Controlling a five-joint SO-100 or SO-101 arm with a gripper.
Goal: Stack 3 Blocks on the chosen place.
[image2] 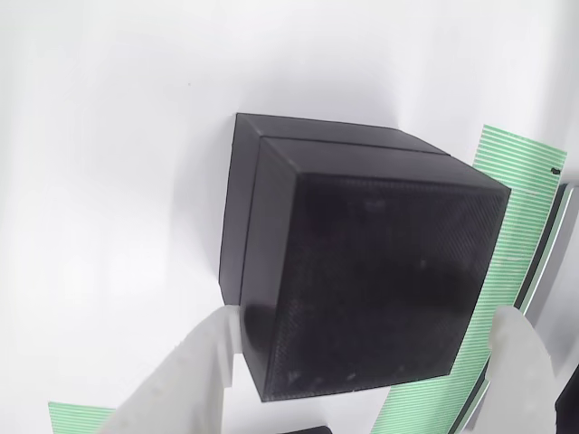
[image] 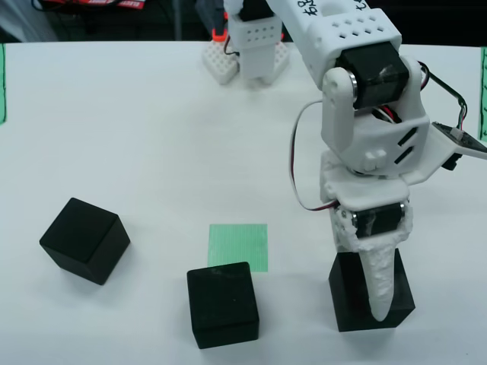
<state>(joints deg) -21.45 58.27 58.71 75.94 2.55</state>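
In the view from above, the gripper (image: 373, 293) reaches down over the right block (image: 350, 300) – the view that rides on the gripper shows its white fingers (image2: 194, 371) on either side of it, spread about block-wide; a firm grip cannot be told. The middle block (image: 222, 304) sits just near of the green striped square (image: 238, 245), the left block (image: 84, 240) well apart on the white table (image: 152, 137).

We see the white arm (image: 358, 91) reaching from its base at the far edge of the table down toward the near right corner, wrist bent so the gripper (image: 378, 293) points straight down. In the view that rides on the gripper, its two white fingers (image2: 194, 375) stand apart, one on each side of a black block (image2: 362, 262), the left fingertip touching the block's lower corner.
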